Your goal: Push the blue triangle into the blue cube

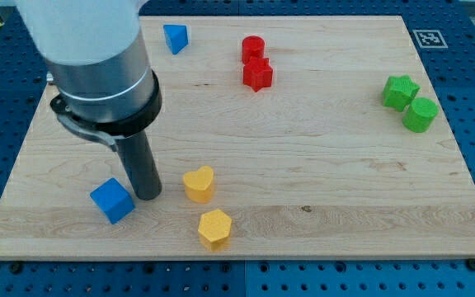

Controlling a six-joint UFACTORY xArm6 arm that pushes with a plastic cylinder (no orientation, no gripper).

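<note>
A wooden bench (320,165) fills the view. My tip (148,196), a dark rod with no jaws to open or close, rests near the left, just right of the blue cube (111,200). The blue triangle (176,38) lies at the far edge, well apart from both, its narrow end toward the near edge. Its long axis cannot be told.

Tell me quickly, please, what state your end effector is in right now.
No gripper: my tip holds nothing and rests on the board just to the view's right of the blue cube, far from the blue triangle.
</note>
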